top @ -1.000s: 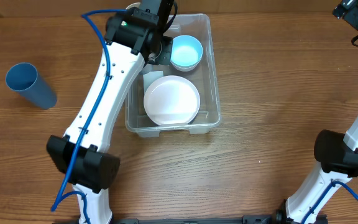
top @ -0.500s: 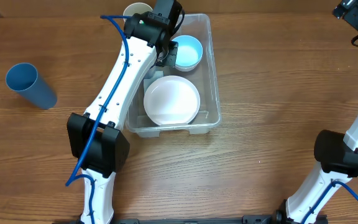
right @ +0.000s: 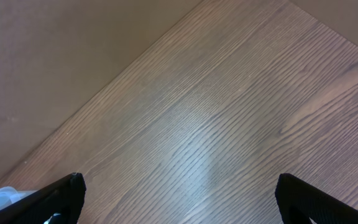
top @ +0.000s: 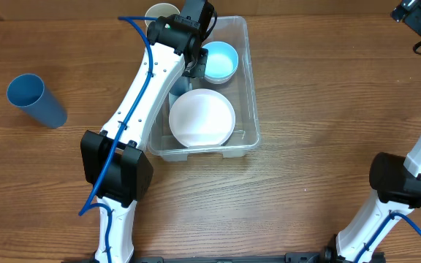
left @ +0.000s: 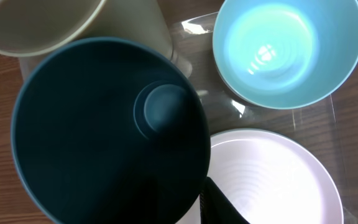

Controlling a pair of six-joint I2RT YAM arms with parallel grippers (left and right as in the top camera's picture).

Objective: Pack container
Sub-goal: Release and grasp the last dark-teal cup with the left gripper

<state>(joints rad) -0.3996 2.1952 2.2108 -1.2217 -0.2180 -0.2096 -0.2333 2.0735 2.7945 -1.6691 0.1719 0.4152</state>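
The clear container (top: 251, 88) stands at the table's back middle. It holds a light blue bowl (top: 219, 61) at the back and a white bowl (top: 202, 118) at the front. My left gripper (top: 188, 69) reaches over the container's left side and is part open at the rim of a dark blue cup (left: 104, 130), upright, mouth toward the camera. One finger (left: 219, 205) shows outside the rim. In the left wrist view the light blue bowl (left: 288, 50) and the white bowl (left: 278, 180) lie to its right. My right gripper (right: 179, 199) is open over bare table at the far right.
A cream cup (top: 161, 12) stands just outside the container's back left corner and shows in the left wrist view (left: 42, 18). Another blue cup (top: 35, 100) stands on the table at the far left. The right arm's base (top: 397, 183) stands at the right.
Since one second ago my left arm has swung right, its elbow closer to the container, uncovering the cream cup. Over the last half second it has barely moved. The right arm is still.
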